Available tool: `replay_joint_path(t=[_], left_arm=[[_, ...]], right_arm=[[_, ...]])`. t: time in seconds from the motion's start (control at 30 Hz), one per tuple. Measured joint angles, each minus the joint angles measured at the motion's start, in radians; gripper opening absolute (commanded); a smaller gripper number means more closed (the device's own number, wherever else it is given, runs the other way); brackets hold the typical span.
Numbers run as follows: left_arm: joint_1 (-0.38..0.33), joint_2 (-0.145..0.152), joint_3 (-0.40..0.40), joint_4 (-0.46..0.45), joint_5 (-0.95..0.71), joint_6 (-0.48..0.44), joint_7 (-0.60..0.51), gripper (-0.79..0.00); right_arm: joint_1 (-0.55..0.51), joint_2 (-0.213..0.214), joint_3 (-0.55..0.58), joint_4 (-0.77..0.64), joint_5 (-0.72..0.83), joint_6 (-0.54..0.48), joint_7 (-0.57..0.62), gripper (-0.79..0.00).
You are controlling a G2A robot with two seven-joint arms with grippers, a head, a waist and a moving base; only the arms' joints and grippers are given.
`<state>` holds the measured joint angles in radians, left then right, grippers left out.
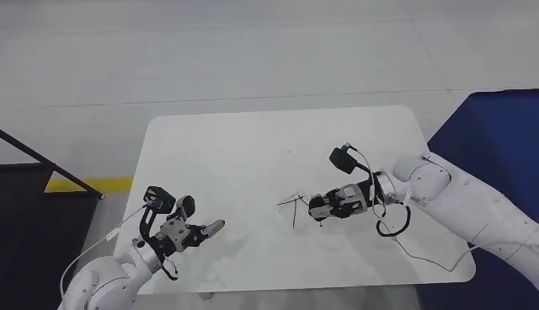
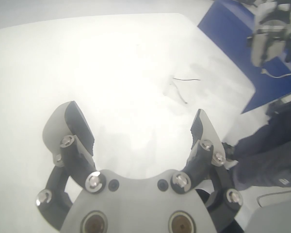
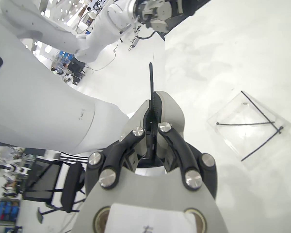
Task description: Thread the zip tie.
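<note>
My right gripper (image 3: 153, 98) is shut on a black zip tie (image 3: 151, 78), whose thin strap sticks straight out past the fingertips. From above, that gripper (image 1: 315, 208) hovers over the right half of the white table (image 1: 253, 141). Just beside it lie three more black zip ties (image 1: 293, 202), which rest crossed on a clear flat tray (image 3: 242, 144). My left gripper (image 2: 138, 115) is open with nothing between its fingers. It sits near the table's front left edge (image 1: 212, 226), well apart from the loose ties (image 2: 181, 90).
A blue surface (image 1: 497, 125) borders the table on the right. Loose cables (image 1: 396, 226) hang off the right arm near the table's front right corner. The back half of the table is bare.
</note>
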<state>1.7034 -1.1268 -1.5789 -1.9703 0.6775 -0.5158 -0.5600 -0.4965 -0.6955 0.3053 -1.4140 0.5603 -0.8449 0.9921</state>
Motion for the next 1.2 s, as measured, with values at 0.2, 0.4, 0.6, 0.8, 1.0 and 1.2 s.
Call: replay_joint_path(t=[0.2, 0.4, 0.6, 0.8, 1.0, 1.2], left_arm=[[-0.063, -0.001, 0.09, 0.007, -0.284, 0.082, -0.175, 0.0], [-0.099, 0.0, 0.097, 0.026, -0.311, 0.129, -0.192, 0.0], [-0.103, -0.005, 0.129, 0.04, -0.404, 0.149, -0.219, -0.009], [-0.162, -0.011, 0.198, 0.046, -0.71, 0.194, -0.25, -0.12], [-0.189, -0.01, 0.23, 0.039, -0.648, 0.232, -0.222, -0.191], [-0.18, -0.013, 0.286, 0.035, -0.541, 0.247, -0.166, -0.394]], right_arm=[[0.037, -0.073, -0.059, 0.043, 0.235, 0.108, 0.091, -0.785], [0.043, -0.094, -0.067, 0.045, 0.259, 0.122, 0.106, -0.785], [0.018, -0.099, -0.068, 0.016, 0.181, 0.184, 0.066, -0.785], [-0.018, -0.118, -0.064, -0.047, 0.106, 0.274, 0.069, -0.785], [-0.042, -0.128, -0.039, -0.062, 0.035, 0.315, 0.054, -0.785], [-0.074, -0.142, -0.019, -0.065, 0.014, 0.331, 0.054, -0.785]])
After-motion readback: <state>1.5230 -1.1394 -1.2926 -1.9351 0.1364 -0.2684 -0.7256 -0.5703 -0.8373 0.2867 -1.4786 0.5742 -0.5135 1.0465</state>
